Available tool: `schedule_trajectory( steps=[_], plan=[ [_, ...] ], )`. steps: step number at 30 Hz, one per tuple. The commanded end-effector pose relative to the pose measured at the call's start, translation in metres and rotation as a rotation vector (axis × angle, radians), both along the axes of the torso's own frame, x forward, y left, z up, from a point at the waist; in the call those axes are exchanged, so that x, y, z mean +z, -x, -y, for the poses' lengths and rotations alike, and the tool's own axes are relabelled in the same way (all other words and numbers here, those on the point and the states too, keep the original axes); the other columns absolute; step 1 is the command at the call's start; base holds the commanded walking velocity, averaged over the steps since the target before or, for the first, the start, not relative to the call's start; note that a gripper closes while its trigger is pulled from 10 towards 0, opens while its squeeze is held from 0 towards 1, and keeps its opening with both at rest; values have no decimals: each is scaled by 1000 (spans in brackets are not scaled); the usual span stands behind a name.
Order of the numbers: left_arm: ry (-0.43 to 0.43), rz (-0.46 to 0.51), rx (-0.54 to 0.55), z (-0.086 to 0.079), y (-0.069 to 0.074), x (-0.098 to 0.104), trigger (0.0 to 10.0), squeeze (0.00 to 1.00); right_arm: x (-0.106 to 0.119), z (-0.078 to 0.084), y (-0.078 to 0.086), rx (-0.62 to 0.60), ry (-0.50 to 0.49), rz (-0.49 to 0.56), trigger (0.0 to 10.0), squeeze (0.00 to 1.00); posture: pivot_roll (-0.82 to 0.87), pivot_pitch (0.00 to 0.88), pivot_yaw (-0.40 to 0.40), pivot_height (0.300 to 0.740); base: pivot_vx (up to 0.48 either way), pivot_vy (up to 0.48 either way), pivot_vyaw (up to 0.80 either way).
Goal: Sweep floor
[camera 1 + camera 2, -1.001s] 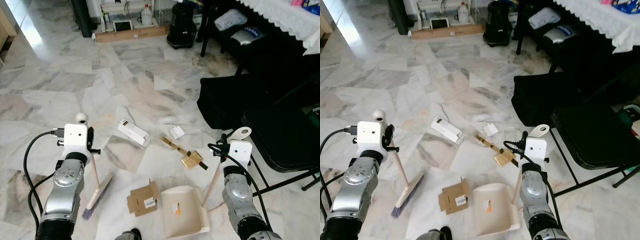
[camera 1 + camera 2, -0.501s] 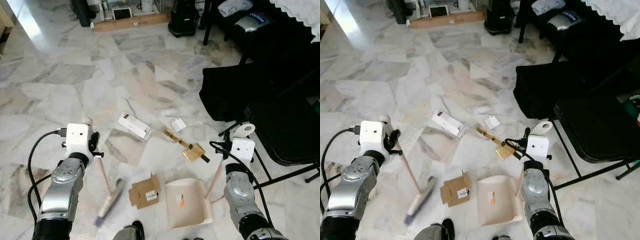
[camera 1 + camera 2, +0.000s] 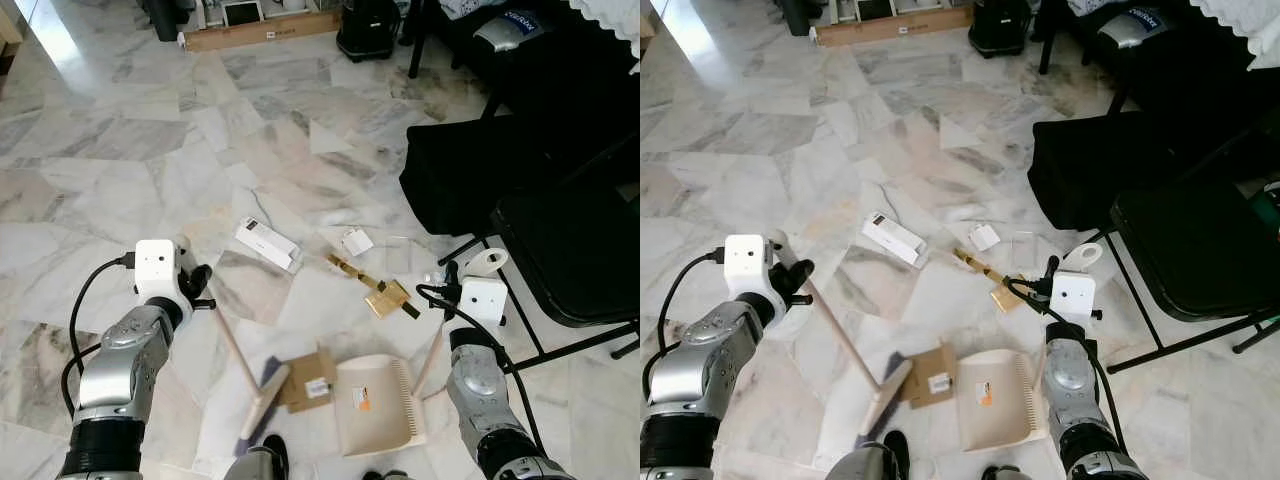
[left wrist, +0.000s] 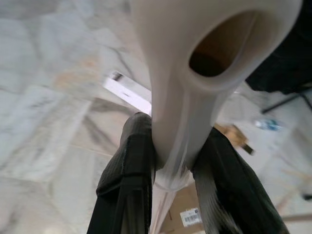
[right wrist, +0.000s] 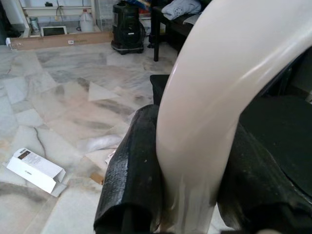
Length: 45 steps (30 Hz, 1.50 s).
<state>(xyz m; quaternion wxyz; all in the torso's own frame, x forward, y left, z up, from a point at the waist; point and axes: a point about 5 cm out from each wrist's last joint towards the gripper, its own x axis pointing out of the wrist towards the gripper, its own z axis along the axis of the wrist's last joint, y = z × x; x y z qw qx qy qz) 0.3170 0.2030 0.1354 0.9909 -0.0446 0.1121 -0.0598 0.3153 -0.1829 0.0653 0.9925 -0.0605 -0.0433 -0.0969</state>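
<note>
On marble floor [image 3: 120, 130], landmark = cream plastic dustpan [image 3: 372, 405], lying flat before the robot. Flattened brown cardboard piece [image 3: 308, 380] touches the dustpan's open edge on the robot's left; it carries a white barcode sticker, text too small to read. Dustpan interior shows a small orange label, also unreadable. Beyond the dustpan: gold foil wrapper [image 3: 388, 299], narrow gold strip [image 3: 345, 268], white rectangular carton with dark end [image 3: 266, 243], small white card [image 3: 355, 241]. Black folding chair [image 3: 570, 255] stands to the dustpan's right, black bag [image 3: 455, 185] behind it.

Left gripper [image 4: 170, 170] clenched on cream long-handled broom [image 3: 262, 395]; handle tilted, bristle head on the floor against the cardboard, slightly blurred. Right gripper [image 5: 187, 195] clamped around the dustpan's upright cream handle [image 3: 432, 355]. Dark shoe tip, probably, near the dustpan's front edge.
</note>
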Motion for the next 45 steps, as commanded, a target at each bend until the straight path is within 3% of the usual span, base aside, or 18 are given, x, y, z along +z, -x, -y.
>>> schedule_trajectory(
  steps=[1,6,22,32,36,39,45],
  plan=[
    [49,-71,-79,6,2,-10,10000,0,-3,-2,1,9,2,-16,10000,0,104,234,27,740,0,0,0],
    [64,-64,-141,11,0,-6,10000,0,-3,-3,-1,14,2,-18,10000,0,106,230,25,740,0,0,0],
    [175,21,-175,17,-16,18,10000,0,6,-6,-10,6,-38,-8,10000,0,105,182,23,740,0,0,0],
    [139,52,-224,15,-17,27,10000,0,10,-7,-16,-18,-89,-6,10000,0,126,149,26,740,0,0,0],
    [121,120,-173,4,-21,39,10000,0,18,-10,-22,-10,-92,16,10000,0,126,123,23,740,0,0,0],
    [96,223,-109,-5,-22,58,10000,0,26,-9,-28,-8,-94,38,10000,0,120,95,20,740,0,0,0],
    [68,333,-96,-9,-18,83,10000,0,31,-4,-32,-19,-106,42,10000,0,132,46,8,740,0,0,0]
  ],
)
